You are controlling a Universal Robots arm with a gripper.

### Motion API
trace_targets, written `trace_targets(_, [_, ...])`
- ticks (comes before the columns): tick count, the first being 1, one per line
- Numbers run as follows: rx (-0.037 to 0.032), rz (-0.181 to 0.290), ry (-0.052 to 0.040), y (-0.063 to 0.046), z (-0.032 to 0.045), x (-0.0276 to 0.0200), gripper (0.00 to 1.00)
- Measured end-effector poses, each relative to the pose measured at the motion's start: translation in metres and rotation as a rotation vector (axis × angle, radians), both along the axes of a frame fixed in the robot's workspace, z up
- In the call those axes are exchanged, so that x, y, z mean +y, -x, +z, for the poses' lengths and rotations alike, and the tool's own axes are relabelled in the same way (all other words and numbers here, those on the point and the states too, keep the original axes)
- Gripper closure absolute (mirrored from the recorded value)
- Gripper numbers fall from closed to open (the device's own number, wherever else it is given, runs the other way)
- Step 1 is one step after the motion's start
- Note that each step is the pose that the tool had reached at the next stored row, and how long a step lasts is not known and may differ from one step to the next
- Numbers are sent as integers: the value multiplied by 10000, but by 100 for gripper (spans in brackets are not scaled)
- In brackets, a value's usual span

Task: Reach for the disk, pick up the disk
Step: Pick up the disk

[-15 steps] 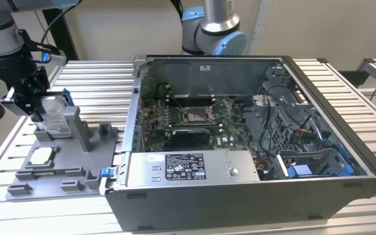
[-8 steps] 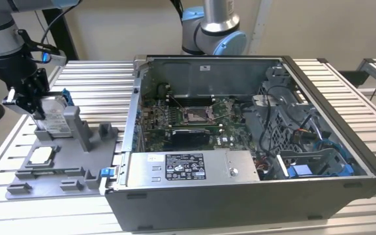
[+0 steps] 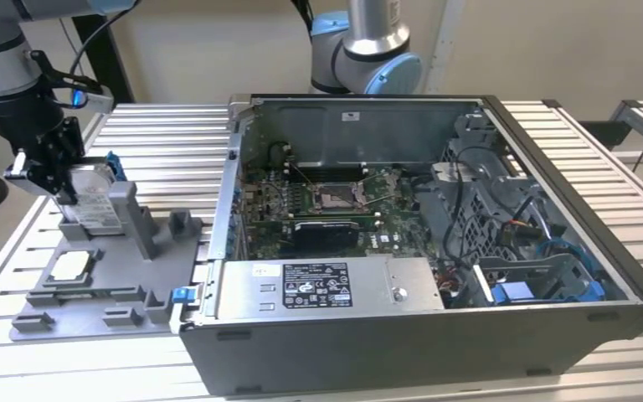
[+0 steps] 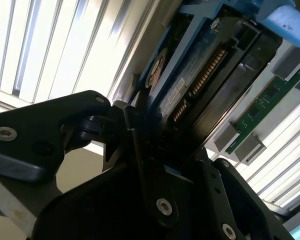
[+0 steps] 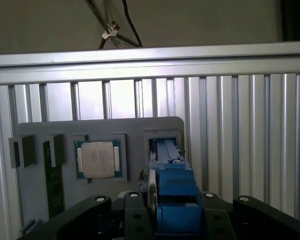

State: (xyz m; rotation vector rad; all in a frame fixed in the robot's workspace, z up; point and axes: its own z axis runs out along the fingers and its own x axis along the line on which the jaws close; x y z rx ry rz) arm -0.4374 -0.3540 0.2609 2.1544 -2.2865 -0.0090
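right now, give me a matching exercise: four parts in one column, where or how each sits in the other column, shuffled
Things:
1. disk
2. processor chip
3. memory stick
4. power supply box

States:
a. lies flat in a square recess of the grey fixture
b. sits inside the open computer case
c. stands on edge in a fixture slot
d. green, set in a narrow groove beside the chip

Pairs: 1-c, 2-a, 3-d, 4-b
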Motion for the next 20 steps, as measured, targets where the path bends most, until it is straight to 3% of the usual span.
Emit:
trace_targets(12, [0, -1, -1, 0, 39, 0, 100])
trace_targets(20, [1, -1, 0, 0, 191, 0, 100])
